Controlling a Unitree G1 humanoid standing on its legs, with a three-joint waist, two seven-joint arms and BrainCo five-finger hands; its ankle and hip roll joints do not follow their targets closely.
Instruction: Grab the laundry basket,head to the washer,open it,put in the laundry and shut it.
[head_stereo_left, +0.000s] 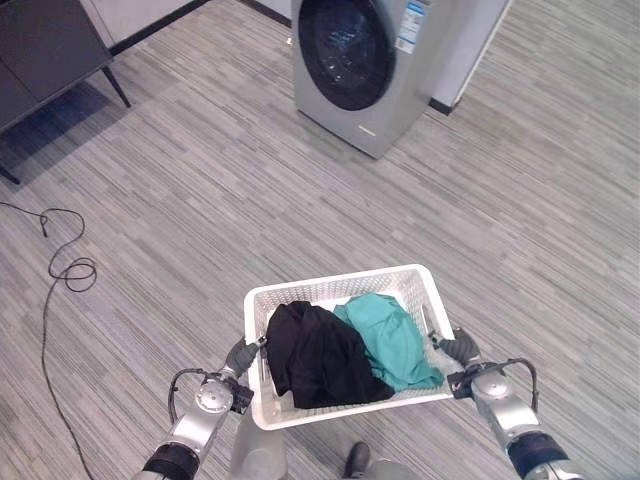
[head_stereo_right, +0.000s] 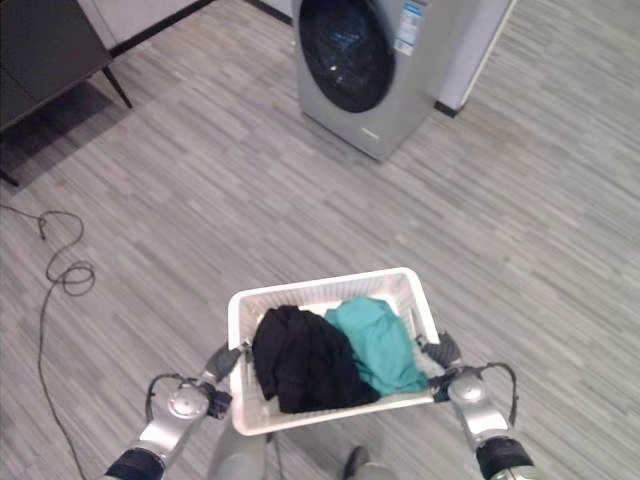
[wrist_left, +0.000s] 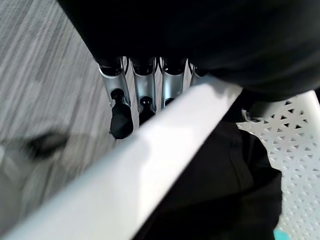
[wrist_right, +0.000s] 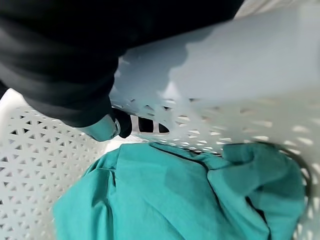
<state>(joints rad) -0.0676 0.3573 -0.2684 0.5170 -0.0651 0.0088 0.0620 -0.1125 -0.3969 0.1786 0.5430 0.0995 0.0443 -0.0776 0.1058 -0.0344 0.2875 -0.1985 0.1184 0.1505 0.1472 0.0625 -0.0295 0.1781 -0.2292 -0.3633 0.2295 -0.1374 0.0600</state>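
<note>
Grey plank floor (head_stereo_left: 200, 200), silver front-loading washer (head_stereo_left: 365, 65) ahead | you're carrying white perforated plastic basket (head_stereo_left: 330, 290), black garment (head_stereo_left: 320, 355) and teal garment (head_stereo_left: 395, 340) inside | left hand (head_stereo_left: 240, 357) and right hand (head_stereo_left: 458, 350) are curling on side rims | light, stiff; grip there.

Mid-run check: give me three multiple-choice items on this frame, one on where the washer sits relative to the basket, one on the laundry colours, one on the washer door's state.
1. Where is the washing machine?
A. Ahead of the laundry basket, across open floor
B. Touching the basket
C. Behind the robot

2. What colours are the clothes in the basket?
A. Red and white
B. Black and teal
C. All grey

3. What state is the washer door in?
A. Swung wide open
B. Removed
C. Closed

Answers: 1 A, bare floor separates washer and basket. 2 B, a black garment lies beside a teal garment. 3 C, the round door sits flush with the front.
</note>
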